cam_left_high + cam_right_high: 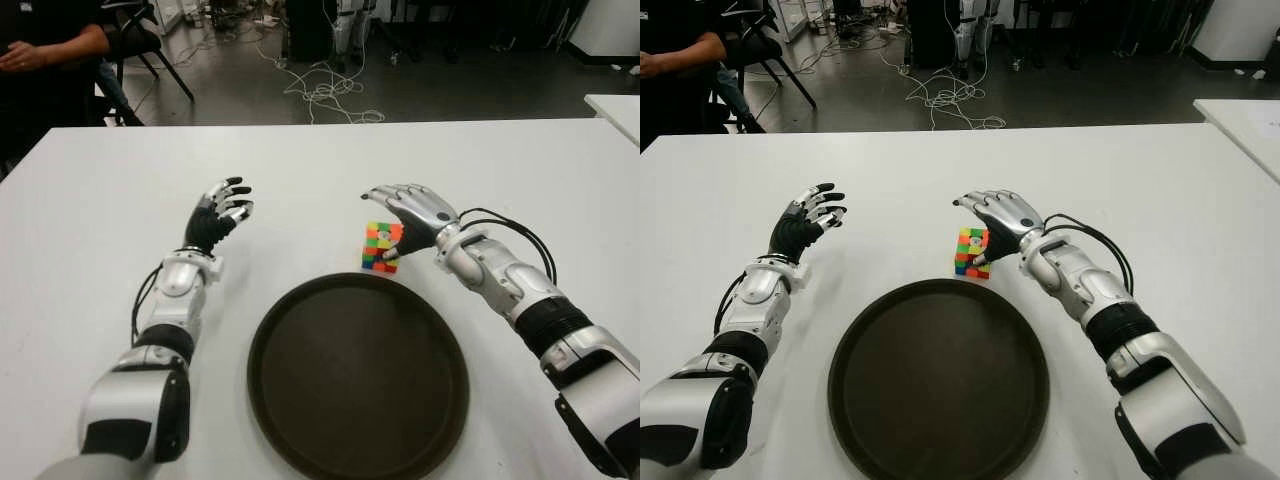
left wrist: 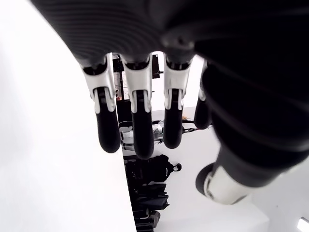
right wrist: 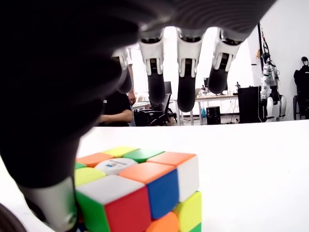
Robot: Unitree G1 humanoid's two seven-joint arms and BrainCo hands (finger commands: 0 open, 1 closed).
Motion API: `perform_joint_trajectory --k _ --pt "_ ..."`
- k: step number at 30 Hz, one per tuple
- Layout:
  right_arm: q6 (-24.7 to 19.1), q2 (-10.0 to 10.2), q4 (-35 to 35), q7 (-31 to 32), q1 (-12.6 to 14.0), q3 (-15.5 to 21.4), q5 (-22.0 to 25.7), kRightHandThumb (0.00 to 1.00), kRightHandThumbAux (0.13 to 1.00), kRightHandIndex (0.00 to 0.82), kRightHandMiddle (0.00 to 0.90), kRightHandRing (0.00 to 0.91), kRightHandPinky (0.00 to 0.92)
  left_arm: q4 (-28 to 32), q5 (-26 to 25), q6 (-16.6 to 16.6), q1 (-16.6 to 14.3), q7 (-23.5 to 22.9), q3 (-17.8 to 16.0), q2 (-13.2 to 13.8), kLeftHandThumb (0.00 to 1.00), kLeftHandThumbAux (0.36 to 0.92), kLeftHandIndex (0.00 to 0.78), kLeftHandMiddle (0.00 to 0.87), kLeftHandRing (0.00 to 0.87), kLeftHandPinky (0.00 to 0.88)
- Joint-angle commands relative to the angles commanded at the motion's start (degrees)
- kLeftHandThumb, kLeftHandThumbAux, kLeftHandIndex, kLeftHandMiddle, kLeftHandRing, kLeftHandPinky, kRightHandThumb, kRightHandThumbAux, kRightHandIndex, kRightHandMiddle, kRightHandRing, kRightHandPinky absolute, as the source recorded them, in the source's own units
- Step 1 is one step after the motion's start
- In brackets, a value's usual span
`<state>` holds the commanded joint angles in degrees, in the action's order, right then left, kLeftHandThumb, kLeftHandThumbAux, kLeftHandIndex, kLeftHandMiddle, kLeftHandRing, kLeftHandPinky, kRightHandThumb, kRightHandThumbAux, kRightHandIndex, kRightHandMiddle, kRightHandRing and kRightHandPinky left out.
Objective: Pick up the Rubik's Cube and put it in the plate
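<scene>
On a white table [image 1: 90, 260], the right hand [image 1: 415, 215] arches spread-fingered over the Rubik's Cube [image 1: 381, 247]; rigid, light, slick, it likely wants opposite faces pinched. The left hand [image 1: 218, 215] hovers loosely open, empty.

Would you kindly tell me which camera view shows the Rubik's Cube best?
The right wrist view: the Rubik's Cube fills the foreground beneath the open right hand. Both eye views show it small, beside the plate. The left wrist view misses it.
</scene>
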<state>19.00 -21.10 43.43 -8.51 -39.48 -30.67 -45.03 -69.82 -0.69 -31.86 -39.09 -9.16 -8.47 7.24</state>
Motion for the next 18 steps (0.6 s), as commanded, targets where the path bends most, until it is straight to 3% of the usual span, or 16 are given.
perform_joint_trajectory --k 18 --pt "-0.91 0.61 0.14 2.2 -0.17 -0.75 -0.4 0.0 0.77 0.157 0.194 0.193 0.169 0.01 -0.37 -0.44 0.13 -0.33 -0.21 -0.03 0.106 0.772 0.201 0.265 0.287 0.327"
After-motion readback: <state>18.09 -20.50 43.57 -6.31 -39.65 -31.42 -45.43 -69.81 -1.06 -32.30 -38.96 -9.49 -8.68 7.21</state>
